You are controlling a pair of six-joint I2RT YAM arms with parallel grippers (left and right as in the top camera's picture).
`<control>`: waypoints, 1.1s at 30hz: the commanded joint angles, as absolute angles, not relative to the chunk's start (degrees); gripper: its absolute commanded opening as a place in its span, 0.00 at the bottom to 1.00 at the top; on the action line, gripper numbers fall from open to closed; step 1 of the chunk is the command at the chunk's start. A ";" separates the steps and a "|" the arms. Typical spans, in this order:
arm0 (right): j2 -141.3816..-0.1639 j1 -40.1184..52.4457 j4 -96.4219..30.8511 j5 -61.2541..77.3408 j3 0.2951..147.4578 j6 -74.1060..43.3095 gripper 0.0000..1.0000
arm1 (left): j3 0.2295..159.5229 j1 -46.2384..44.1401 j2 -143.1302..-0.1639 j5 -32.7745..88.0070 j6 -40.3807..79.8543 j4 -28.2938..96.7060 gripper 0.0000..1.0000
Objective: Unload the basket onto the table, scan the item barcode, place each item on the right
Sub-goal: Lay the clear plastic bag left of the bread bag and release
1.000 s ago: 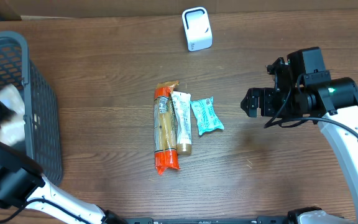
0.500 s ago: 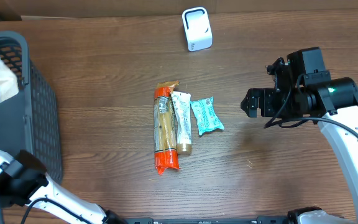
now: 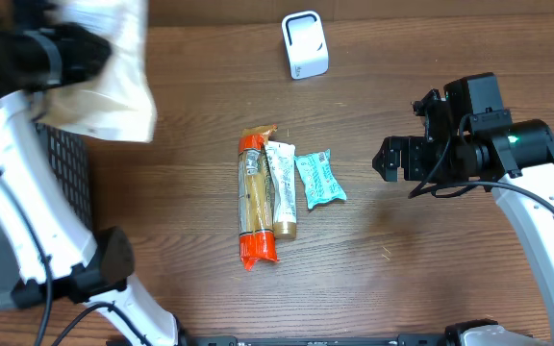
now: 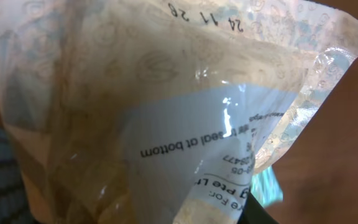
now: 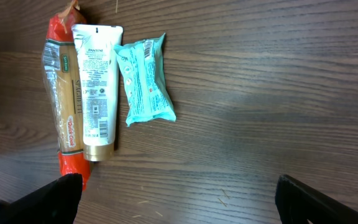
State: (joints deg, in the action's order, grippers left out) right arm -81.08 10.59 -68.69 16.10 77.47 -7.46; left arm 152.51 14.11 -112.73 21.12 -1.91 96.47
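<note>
Holding a clear plastic bag aloft, the left gripper is clamped on its bunched top, well left of the white scanner. I judge this the unloading step: the bag hangs apart from the scanner, and the wrist view shows a printed label but no barcode. Next the bag needs setting down on the table.

The right gripper hangs spread wide and empty, right of the scanner. A spaghetti pack, tube and teal packet lie side by side nearer the robot than the scanner. A dark basket sits far left of it. The tabletop is dark wood grain, and only a tan board shows beyond the scanner.
</note>
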 commanded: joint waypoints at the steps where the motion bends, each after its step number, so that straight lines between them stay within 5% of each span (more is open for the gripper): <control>1: -81.03 10.87 -68.47 16.14 78.72 -7.25 1.00 | 140.81 8.12 -113.36 15.35 -1.04 96.40 0.24; 17: -81.03 10.87 -67.64 16.12 78.72 -7.05 1.00 | 90.43 -0.08 -113.34 14.41 10.44 69.34 0.30; 18: -81.03 10.87 -67.64 16.14 78.72 -7.05 1.00 | 88.97 -0.43 -113.34 14.37 10.85 68.38 0.35; 19: -81.03 10.87 -67.66 16.14 78.72 -7.07 1.00 | 87.90 -0.75 -113.34 14.15 10.74 67.72 0.52; 20: -81.03 10.87 -67.68 16.14 78.72 -7.05 1.00 | 87.26 -0.95 -113.34 13.13 10.76 67.59 1.00; 33: -81.03 10.87 -67.68 16.16 78.72 -7.07 1.00 | 95.48 -0.69 -102.76 12.69 10.26 72.03 1.00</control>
